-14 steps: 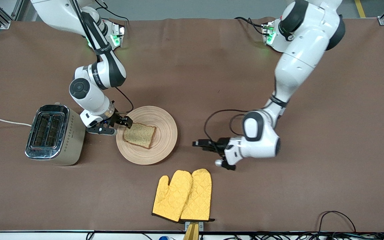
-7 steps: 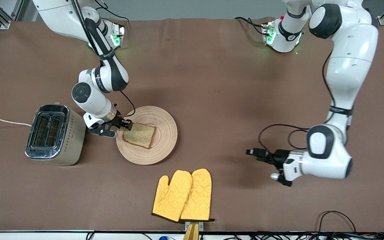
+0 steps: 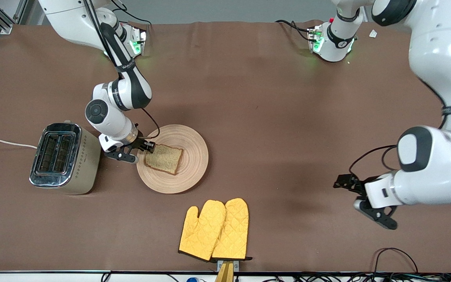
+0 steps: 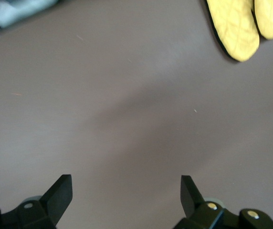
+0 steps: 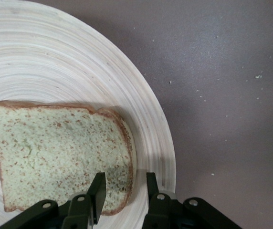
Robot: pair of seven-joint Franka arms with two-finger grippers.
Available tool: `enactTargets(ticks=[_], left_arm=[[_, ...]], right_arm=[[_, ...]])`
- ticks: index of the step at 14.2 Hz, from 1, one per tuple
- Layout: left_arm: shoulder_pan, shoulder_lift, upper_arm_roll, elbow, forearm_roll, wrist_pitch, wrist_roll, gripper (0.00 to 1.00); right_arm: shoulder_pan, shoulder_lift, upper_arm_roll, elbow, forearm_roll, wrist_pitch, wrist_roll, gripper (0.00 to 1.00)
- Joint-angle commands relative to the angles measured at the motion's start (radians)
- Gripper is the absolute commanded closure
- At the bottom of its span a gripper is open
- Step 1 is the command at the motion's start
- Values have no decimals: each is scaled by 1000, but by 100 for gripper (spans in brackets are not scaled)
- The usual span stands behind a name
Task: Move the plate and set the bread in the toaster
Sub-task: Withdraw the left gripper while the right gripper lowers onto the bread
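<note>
A: Why is the right gripper (image 5: 124, 191) sitting so low at the round light-tan wooden plate (image 3: 194, 156)?

B: It is working on the squarish slice of pale speckled bread with a brown crust (image 5: 60, 152). The bread is lying flat on the plate, and the fingers (image 5: 98, 191) are straddling its crust edge, one over the crumb, one just outside the crust above the plate's rim. They are part-closed; I cannot tell whether they are pinching the slice yet.

A: And the boxy beige two-slot toaster with the chrome top (image 3: 59, 156)?

B: It is standing just beside that gripper, toward the right arm's end of the table, slots up, so the carry looks short.

A: The left gripper (image 4: 126, 195)?

B: Its fingers are spread wide with nothing but bare brown table between them, the yellow quilted oven mitts (image 3: 213, 229) well ahead of the fingertips. That arm is moving away.

A: What is differing from a second ago?

B: The right fingers are narrowing around the crust, while plate and bread are lying where they were. The left gripper is retreating from near the plate toward its own end.
</note>
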Motion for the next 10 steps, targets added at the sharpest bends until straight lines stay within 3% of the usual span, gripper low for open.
enactTargets(ticks=[1,4,7,10], left_arm=[[-3,-128,76,-28,30,-39,-21,0],[-7,-239,80,-33,115,-122,-42,0],[-3,-348,78,-36,128,-258,-178,0],[-1,-406,73,-60,116,-288,-247,0]], right_arm=[[5,16,-3,19,18,-12,13,62],[9,18,-3,19,18,-12,15,64],[16,20,-3,19,18,-8,16,66],[19,26,-3,16,18,2,13,66]])
